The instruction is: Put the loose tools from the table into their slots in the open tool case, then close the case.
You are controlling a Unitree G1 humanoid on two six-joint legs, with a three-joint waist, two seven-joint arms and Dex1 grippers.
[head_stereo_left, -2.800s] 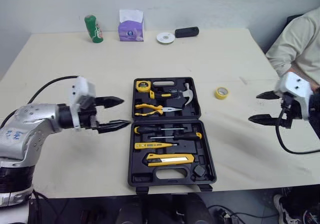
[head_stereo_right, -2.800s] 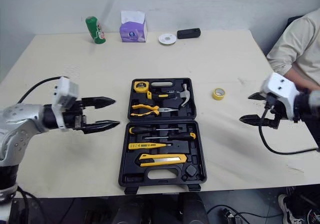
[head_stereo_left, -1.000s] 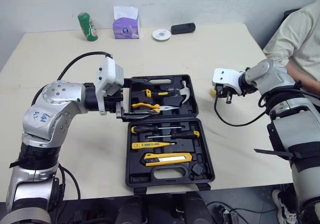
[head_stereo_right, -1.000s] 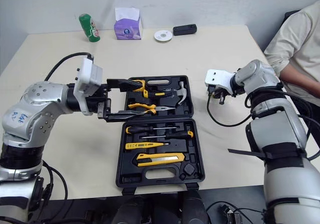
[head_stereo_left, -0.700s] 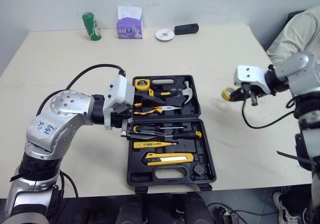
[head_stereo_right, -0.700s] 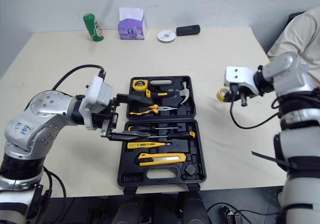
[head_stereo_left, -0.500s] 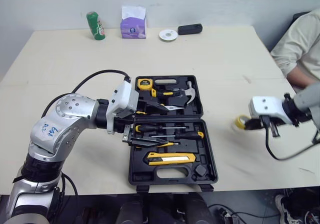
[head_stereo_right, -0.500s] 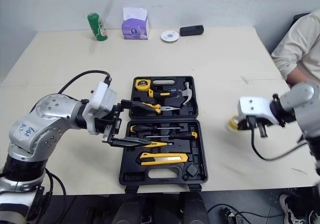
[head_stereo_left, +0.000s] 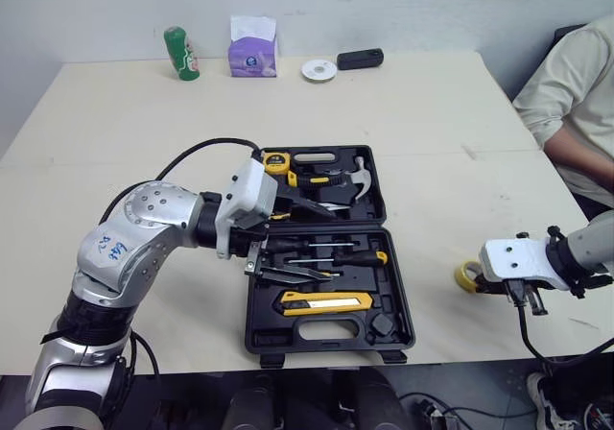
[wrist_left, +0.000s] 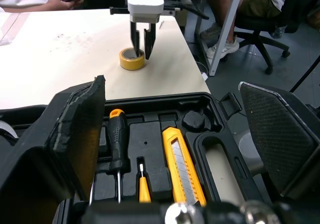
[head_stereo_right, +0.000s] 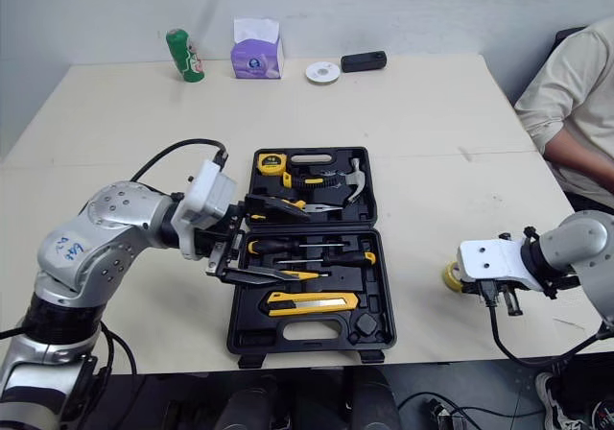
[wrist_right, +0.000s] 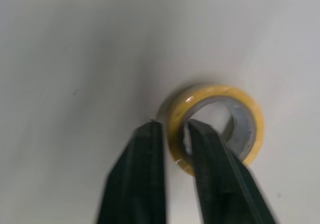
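Tape roll (wrist_right: 210, 90) on counter (head_stereo_left: 144, 132), well right of open tool case (head_stereo_left: 403, 324) | right claw (wrist_right: 172, 129) pinching its wall, one finger inside ring | left claw (head_stereo_left: 329, 247) spread above case | advice: lift straight, keep pinch firm, carry toward case slot.

You identify the left arm by its rounded silver metal shell (head_stereo_left: 144, 224), which carries a blue handwritten marking (head_stereo_left: 112, 249). A black cable (head_stereo_left: 213, 143) runs to the white boxy wrist housing (head_stereo_left: 251, 200). The right wrist's white housing (head_stereo_left: 518, 257) matches. The fingers (wrist_left: 82, 129) are black and textured.
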